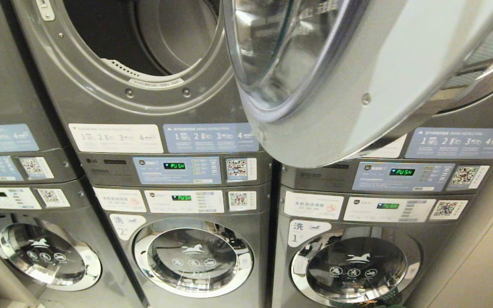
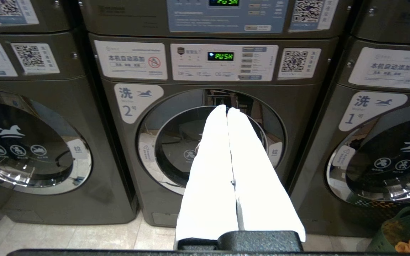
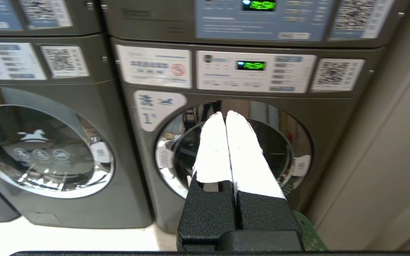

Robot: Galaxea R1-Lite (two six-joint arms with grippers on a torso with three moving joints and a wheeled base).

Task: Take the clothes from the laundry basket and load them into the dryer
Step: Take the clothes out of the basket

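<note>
Dryer (image 1: 144,85) at frame upper left gapes, its chrome-ringed round door (image 1: 357,85) swung wide; left gripper (image 2: 227,110) and right gripper (image 3: 225,114) white fingers pressed together, empty.

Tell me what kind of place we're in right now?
Most likely a self-service laundromat: stacked grey machines in numbered towers, the dryer above with its door swung open, horse-logo washers below, and QR code stickers beside "PUSH" displays, probably for payment.

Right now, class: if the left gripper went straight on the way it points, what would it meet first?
Probably the round glass door of the washer labelled 2: the shut left gripper points at it, though depth is unclear.
</note>
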